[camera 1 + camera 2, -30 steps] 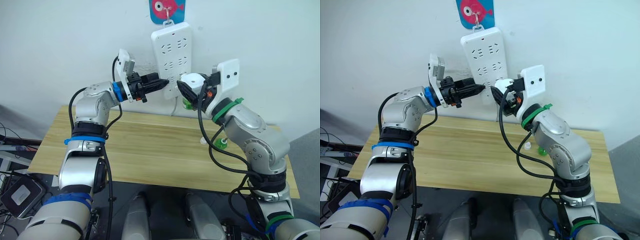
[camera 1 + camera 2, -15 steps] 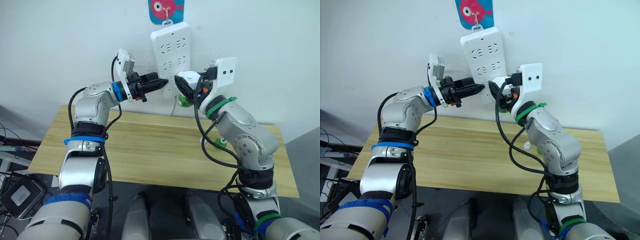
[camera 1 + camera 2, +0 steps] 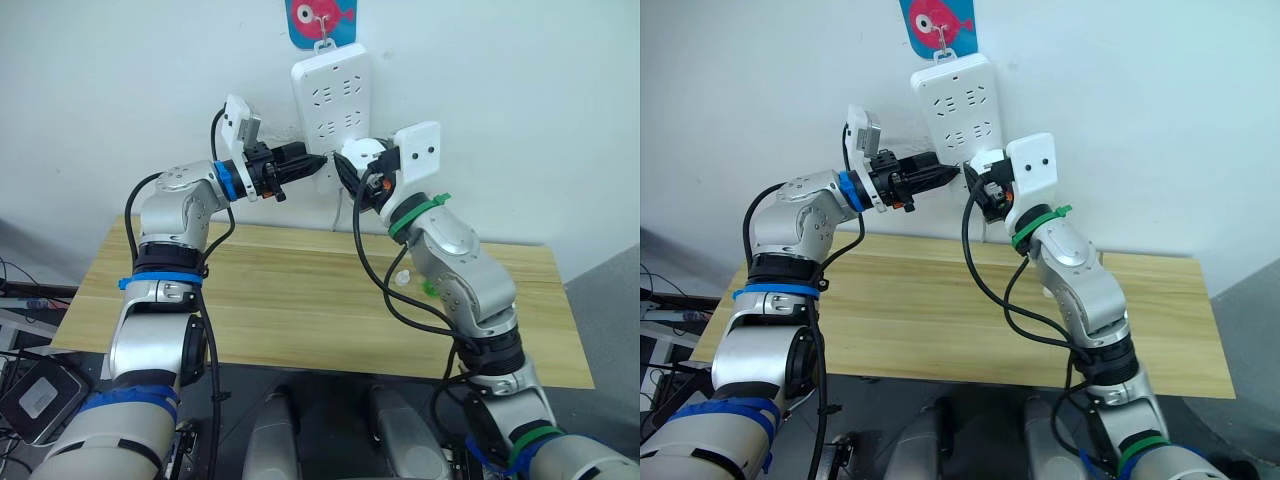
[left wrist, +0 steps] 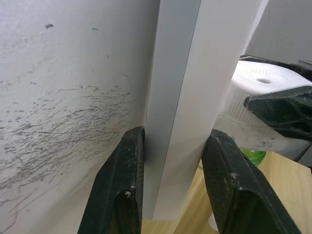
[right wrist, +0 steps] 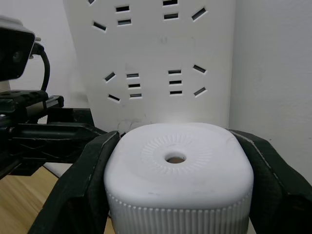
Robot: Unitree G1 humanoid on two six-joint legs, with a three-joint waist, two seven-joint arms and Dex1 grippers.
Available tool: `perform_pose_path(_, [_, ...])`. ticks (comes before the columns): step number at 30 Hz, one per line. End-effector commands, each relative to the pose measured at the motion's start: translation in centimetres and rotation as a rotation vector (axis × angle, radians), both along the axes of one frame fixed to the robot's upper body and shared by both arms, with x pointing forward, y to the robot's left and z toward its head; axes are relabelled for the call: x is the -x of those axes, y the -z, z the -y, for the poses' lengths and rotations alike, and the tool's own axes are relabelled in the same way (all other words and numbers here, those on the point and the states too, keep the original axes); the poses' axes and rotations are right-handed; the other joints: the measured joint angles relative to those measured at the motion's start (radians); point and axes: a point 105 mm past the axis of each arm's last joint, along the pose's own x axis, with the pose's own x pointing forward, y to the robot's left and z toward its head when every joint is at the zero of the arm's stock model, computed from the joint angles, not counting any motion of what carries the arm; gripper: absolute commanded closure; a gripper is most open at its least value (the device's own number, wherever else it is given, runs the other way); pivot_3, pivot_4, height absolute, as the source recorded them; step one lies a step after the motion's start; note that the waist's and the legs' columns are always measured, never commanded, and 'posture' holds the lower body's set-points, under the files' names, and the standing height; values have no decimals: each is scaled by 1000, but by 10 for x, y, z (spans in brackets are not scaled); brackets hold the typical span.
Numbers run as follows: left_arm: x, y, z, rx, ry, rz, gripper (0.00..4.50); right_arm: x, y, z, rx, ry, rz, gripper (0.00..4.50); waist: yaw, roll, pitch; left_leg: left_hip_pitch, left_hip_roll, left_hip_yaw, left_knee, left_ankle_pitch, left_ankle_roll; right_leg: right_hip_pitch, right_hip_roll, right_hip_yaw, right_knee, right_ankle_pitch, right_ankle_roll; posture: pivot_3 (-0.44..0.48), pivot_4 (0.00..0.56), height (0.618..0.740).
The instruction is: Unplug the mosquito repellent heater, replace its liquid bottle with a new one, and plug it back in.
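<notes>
Here your right tool [image 5: 178, 195] clamped the mosquito repellent heater [image 5: 178, 163] just below the power strip [image 3: 328, 95] sockets, prongs toward the strip's lower end, while your left tool [image 4: 170, 180] gripped that strip's left edge.

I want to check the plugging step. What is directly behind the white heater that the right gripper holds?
Behind the mosquito repellent heater hangs the white power strip on the wall, its socket slots visible above the heater. The heater's body covers its prongs and the sockets right behind it.
</notes>
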Motion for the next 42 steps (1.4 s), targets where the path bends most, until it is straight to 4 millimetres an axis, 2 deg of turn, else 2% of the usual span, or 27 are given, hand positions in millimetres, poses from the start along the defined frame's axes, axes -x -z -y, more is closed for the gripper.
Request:
perform_pose_path(1, [9, -18, 16, 47, 82, 54, 3169, -4, -2, -1, -95, 1, -34, 1357, -1, 0, 0, 0, 0, 0, 0, 1, 0, -1, 0, 0, 1, 0, 0, -98, 269, 740])
perform_pose_path(9, [8, -17, 15, 42, 78, 54, 3169, -1, 2, -8, -20, -12, 1, 1357, -3, 0, 0, 0, 0, 0, 0, 2, 1, -2, 0, 0, 2, 0, 0, -91, 269, 740])
perform_pose_path(13, [7, -17, 12, 39, 64, 58, 3169, 4, 3, 1, -2, -11, 15, 64, 6, -1, 0, -1, -1, 0, 0, 2, 1, -2, 0, 0, 2, 0, 0, -91, 269, 740])
perform_pose_path(22, [6, -14, 9, 32, 46, 57, 3169, 33, -4, 30, 77, -32, 22, 28, 17, -1, 0, -3, -1, -1, -4, 1, 0, -4, -1, -2, 0, 0, -1, -100, 260, 740])
perform_pose_path(26, [6, -15, 2, 25, 33, 60, 3169, 60, 8, 39, 156, -131, -31, 28, 16, -1, 0, -3, -1, -1, -4, 1, 0, -3, -1, -2, 0, 0, -1, -106, 254, 740])
perform_pose_path(29, [7, -15, -5, 19, 23, 60, 3169, 72, 21, 45, 174, -183, -75, 28, 14, -1, 0, -3, -1, -1, -4, 1, 1, -3, -1, -2, 0, 0, -1, -101, 246, 740])
perform_pose_path(30, [9, -15, -9, 17, 26, 61, 2435, 75, 25, 45, 178, -207, -83, 184, 11, -1, 0, -3, -1, -1, -4, 1, 1, -3, -1, -2, 0, 0, -1, -101, 246, 740])
perform_pose_path(32, [12, -15, -17, 18, 22, 53, 1894, 76, 28, 42, 173, -237, -93, 648, 1, -1, 0, -2, 0, 0, -4, 1, 1, -3, 0, -1, 0, 0, -1, -92, 244, 740])
perform_pose_path(38, [35, -16, -46, -11, 3, 8, 10, 70, 32, 28, 139, -297, -95, 2834, -4, -1, 0, -2, 0, -1, -4, 1, 1, -3, 0, -2, 1, 0, -1, -34, 235, 740])
perform_pose_path(40, [50, -21, -55, 19, 8, -33, 0, 68, 37, 20, 116, -336, -107, 3585, -2, -1, 0, -2, 0, -1, -4, 1, 0, -3, 0, -2, 1, 0, -1, -24, 233, 740])
perform_pose_path(42, [64, -18, -56, 8, 29, -63, 0, 68, 40, 15, 109, -362, -109, 4333, 4, -1, 0, -2, 1, -2, -5, 1, 0, -3, 0, -3, 1, -1, -2, -7, 229, 740])
